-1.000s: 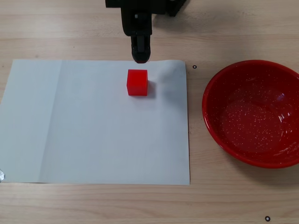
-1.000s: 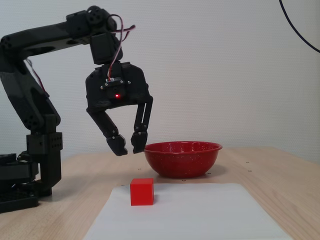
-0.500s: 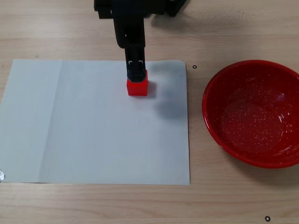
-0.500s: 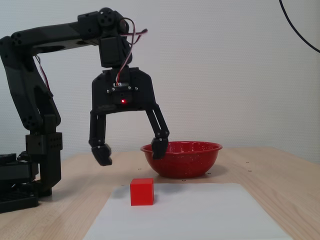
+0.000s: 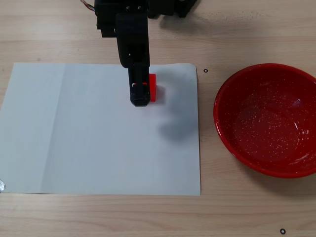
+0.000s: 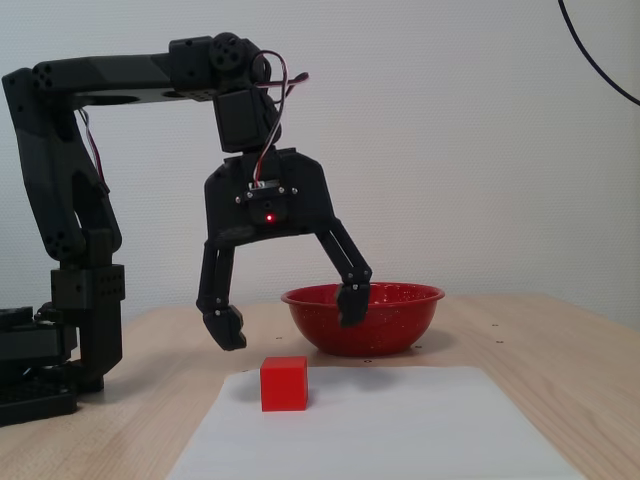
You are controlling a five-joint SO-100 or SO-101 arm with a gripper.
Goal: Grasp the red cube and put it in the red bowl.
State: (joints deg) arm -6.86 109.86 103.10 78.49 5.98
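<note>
Since half a second ago the claw (image 5: pixel 140 94) has pushed further out over the paper and dropped lower; jaws spread wider than before, cube and bowl unmoved.

Top-down fixed view: arm comes in from the top edge, black claw body covers the left part of the red cube (image 5: pixel 152 88), only its right strip shows. Cube sits on the white paper sheet (image 5: pixel 89 143), near the sheet's top edge, right of centre. Red bowl (image 5: pixel 227 133) stands off the paper to the right on the wooden surface (image 5: pixel 247 29), well apart from the cube, inside empty with white speckles. Soft shadow on the paper below-right of the claw.

Side-on fixed view: claw (image 6: pixel 287 322) hangs above the cube (image 6: pixel 284 383), fingers wide apart, one tip left of the cube, the other up to the right in front of the bowl (image 6: pixel 400 325). Tips above the cube's top face, no contact, nothing gripped. Cube rests flat on the paper (image 6: pixel 420 430). Red LED lit on the claw body. Arm base (image 6: pixel 45 370) at left on the surface.
</note>
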